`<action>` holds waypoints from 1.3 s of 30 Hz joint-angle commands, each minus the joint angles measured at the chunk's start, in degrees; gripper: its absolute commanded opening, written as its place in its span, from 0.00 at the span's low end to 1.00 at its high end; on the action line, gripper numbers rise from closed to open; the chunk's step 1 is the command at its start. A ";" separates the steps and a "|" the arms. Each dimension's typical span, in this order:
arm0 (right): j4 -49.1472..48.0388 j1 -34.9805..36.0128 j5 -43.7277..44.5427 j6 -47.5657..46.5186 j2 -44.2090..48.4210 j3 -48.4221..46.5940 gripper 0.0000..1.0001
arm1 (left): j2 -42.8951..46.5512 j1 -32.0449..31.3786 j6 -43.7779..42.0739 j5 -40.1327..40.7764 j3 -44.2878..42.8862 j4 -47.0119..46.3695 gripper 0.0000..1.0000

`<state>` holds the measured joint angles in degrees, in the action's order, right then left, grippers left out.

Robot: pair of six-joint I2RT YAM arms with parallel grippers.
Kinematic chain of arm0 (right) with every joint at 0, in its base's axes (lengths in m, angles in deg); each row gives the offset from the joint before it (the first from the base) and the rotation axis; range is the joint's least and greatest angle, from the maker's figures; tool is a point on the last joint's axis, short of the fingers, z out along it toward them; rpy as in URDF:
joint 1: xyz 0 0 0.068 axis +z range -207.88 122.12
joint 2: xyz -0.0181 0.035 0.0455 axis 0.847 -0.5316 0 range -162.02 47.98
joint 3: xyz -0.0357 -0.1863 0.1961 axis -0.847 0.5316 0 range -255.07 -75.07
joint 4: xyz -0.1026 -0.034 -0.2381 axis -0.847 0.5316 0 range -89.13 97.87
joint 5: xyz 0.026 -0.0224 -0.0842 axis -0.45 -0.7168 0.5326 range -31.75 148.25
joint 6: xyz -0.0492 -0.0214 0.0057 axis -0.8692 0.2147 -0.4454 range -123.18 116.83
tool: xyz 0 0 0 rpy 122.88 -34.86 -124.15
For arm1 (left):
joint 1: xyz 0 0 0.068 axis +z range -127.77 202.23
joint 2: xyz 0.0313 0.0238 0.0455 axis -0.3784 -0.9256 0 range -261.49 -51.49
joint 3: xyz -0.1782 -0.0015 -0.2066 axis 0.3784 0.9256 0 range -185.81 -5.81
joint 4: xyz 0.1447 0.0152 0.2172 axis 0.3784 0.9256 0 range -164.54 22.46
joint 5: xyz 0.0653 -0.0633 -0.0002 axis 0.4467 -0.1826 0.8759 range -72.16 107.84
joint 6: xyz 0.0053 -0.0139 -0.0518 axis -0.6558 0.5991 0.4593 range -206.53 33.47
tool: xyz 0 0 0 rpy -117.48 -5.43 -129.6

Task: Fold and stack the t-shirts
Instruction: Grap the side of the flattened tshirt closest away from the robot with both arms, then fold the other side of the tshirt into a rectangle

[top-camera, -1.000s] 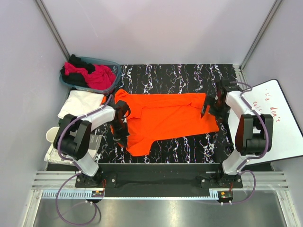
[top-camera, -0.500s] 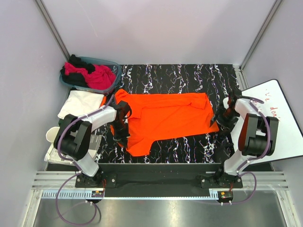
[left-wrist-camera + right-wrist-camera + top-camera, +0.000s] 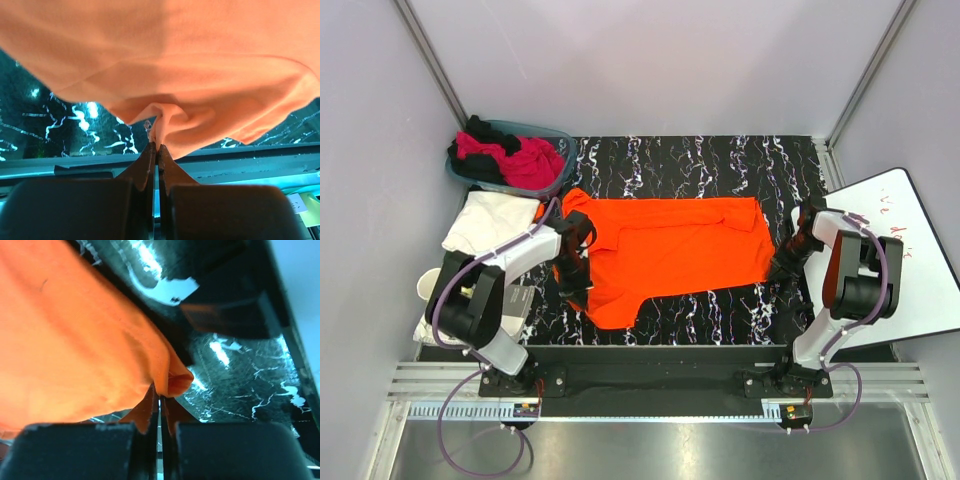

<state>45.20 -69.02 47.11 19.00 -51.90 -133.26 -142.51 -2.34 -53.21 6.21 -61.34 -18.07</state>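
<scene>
Spread flat in the middle of the black marbled surface (image 3: pixel 700 160): the orange t-shirt (image 3: pixel 670 250), lying much as it did a second ago. Pinched at its near-left edge by the left jaws, shut on a small fold of orange cloth (plain in the left wrist view, the fabric puckered right at the tips). No change there since the earlier pictures, beyond a slight shift of the left arm (image 3: pixel 525 245) at the elbow, toward the near-left.

On the right, a clear difference. A second ago: right arm (image 3: pixel 830 225) over the shirt's far-right part, jaws spread wide. Half a second ago: swung outward and nearer, just off the cloth's right edge. Now: down at the shirt's near-right corner, right jaws closed together on a rolled lip of orange fabric, seen close in the right wrist view with the dark surface beyond it.

Elsewhere, as before. At the far-left corner, the teal basket (image 3: pixel 555 135), holding a magenta-pink t-shirt (image 3: pixel 532 165) and a black t-shirt (image 3: pixel 480 128) in a heap. Just on the near side of it, off the left edge of the surface, a white t-shirt (image 3: pixel 490 220), folded, touching the orange one's far-left corner or nearly so (hard to tell which). To the right, beside the right arm, the white board (image 3: pixel 920 290) with red handwriting.
</scene>
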 commanded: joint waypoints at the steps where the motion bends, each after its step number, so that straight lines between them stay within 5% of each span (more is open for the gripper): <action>1: -0.75 0.41 -3.01 -1.52 5.47 -0.16 0.00 | 4.88 -0.21 0.87 1.62 -4.06 2.50 0.00; 13: 0.14 0.41 -6.27 -2.40 7.15 -6.48 0.00 | 5.86 1.19 2.01 5.48 -17.76 5.32 0.00; 39: 0.75 6.83 -6.45 -3.01 -18.76 -32.06 0.00 | -6.62 11.92 3.59 5.48 -33.85 4.44 0.00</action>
<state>45.73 -63.60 40.12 16.68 -67.33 -161.11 -148.46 7.78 -50.44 10.40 -91.19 -12.87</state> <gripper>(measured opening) 0.011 0.012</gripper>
